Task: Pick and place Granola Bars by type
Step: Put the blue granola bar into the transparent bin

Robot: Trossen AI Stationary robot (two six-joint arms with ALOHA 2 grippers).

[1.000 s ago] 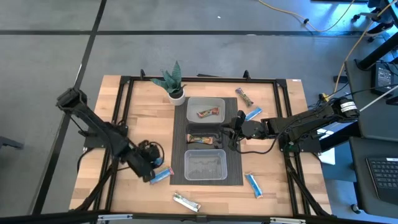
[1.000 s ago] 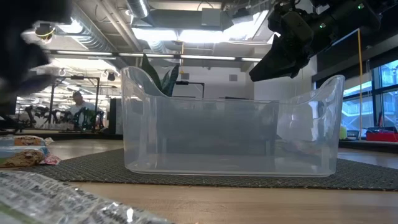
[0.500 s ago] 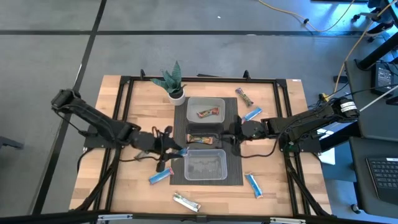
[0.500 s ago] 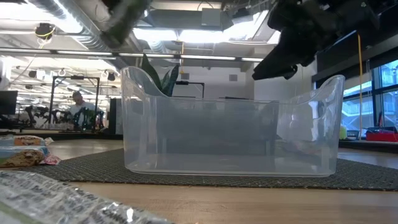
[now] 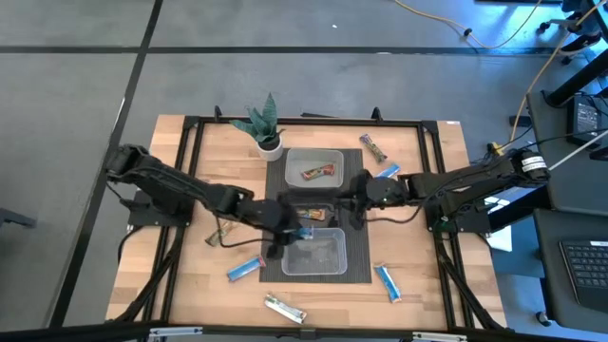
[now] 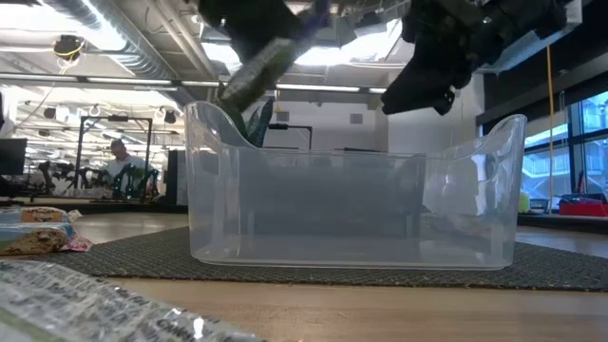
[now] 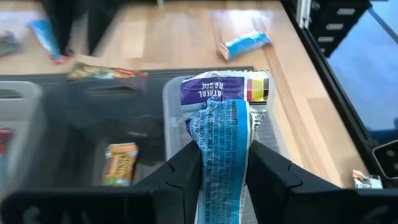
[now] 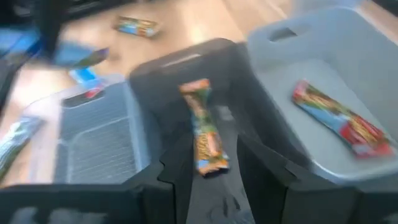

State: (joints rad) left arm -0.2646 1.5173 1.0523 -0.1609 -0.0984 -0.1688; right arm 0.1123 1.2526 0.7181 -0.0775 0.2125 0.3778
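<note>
Reaching in from the left, my left claw (image 5: pixel 293 233) has swung from beside the loose blue bar (image 5: pixel 245 269) on the bare wood to the near bin's (image 5: pixel 328 269) left rim over the last second. It is clamped on a blue granola bar (image 7: pixel 225 134), whose wrapper is crinkled, bright blue with white print, a purple band and a small yellow-and-black patch at the far end. In my left wrist view the bar stands up between my two dark fingers (image 7: pixel 186 174) with the clear bin below it.

My right claw (image 5: pixel 355 202) has stayed near the middle bin (image 5: pixel 294 199), shifting only slightly. In its wrist view the fingers (image 8: pixel 176 168) stand apart, with an orange-brown bar (image 8: pixel 206 135) lying in that dark middle bin between them.

Three bins sit in a row on the dark mat (image 5: pixel 276 190). The far bin (image 5: pixel 290 161) holds one red-and-gold bar (image 5: pixel 317 172). The near one shows no bar lying on its floor.

Other bars lie loose on the table (image 5: pixel 180 285): a silver-white one (image 5: pixel 284 308) at the near edge, a blue one (image 5: pixel 388 281) near right, and a brown one (image 5: pixel 373 147) and a blue one (image 5: pixel 385 175) far right. A potted plant (image 5: pixel 264 124) stands beside the far bin.
</note>
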